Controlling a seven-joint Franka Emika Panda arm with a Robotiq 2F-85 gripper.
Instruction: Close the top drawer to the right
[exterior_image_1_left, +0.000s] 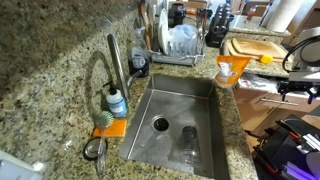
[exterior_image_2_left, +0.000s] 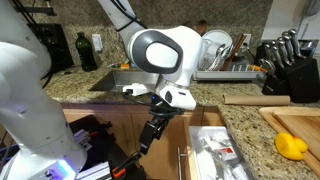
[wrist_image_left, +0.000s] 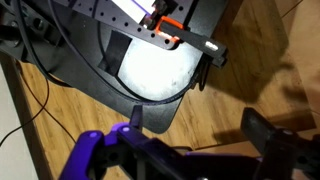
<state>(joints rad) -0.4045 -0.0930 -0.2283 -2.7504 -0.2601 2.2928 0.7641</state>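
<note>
- Top drawer (exterior_image_2_left: 205, 135), shallow, medium-brown wood, pale interior: pulled out beneath the speckled granite tabletop (exterior_image_2_left: 235, 112), contents showing.
- End effector (exterior_image_2_left: 150, 135), black, two-fingered: hangs just beside the drawer, outside it; in the wrist view its fingers look spread and empty.
- Method, judged: press against the drawer front and push straight until flush.

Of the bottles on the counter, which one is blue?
The small bottle standing beside the faucet, at the rim of the sink. The tall bottle is dark green, not blue.
</note>
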